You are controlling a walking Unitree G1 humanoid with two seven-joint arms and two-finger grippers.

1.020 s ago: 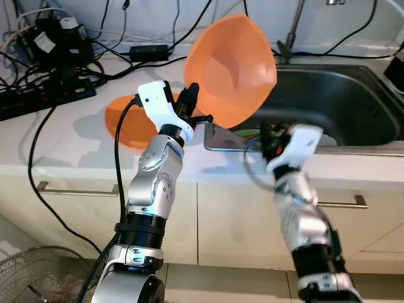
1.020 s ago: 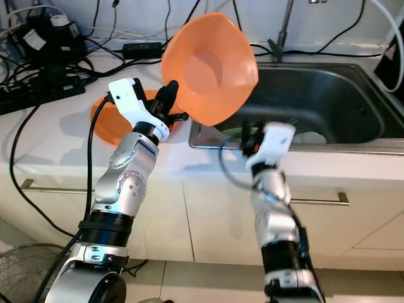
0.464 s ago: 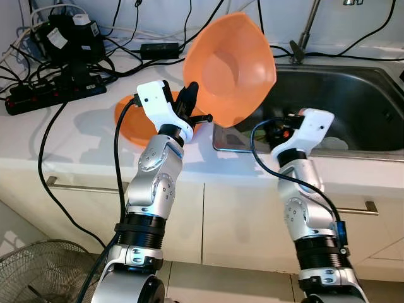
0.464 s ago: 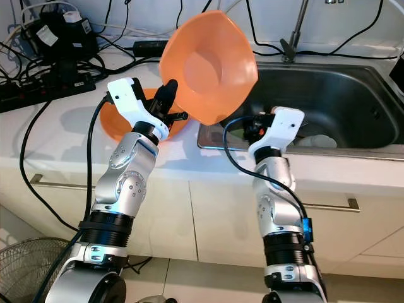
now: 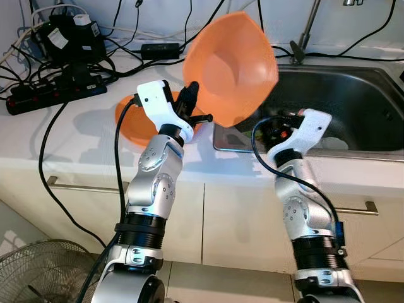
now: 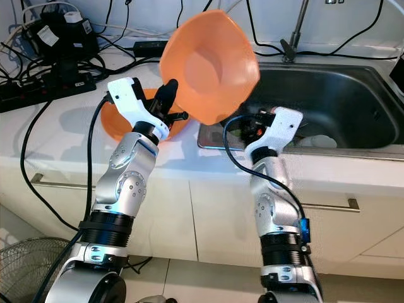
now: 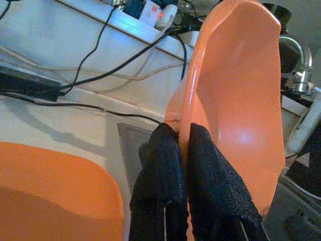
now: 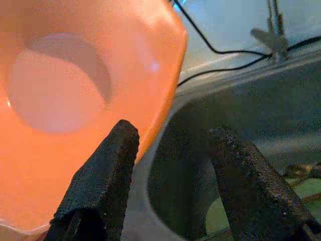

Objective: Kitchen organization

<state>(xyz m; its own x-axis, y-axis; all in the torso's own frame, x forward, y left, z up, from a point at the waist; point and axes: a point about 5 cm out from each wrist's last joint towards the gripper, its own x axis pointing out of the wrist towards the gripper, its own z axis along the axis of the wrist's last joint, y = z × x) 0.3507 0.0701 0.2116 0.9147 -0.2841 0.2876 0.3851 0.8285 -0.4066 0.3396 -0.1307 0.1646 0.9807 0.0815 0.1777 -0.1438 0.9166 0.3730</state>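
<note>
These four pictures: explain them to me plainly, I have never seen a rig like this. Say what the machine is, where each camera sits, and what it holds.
It is a humanoid robot at a kitchen counter. The two wide pictures come from cameras on its head, looking down at its silver arms. The other two come from cameras on its wrists. The left gripper pinches the rim of an orange bowl, held tilted in the air. A second orange bowl rests on the counter. The right gripper, fingers apart, hovers at the edge of the steel sink. Black cables lie behind.
</note>
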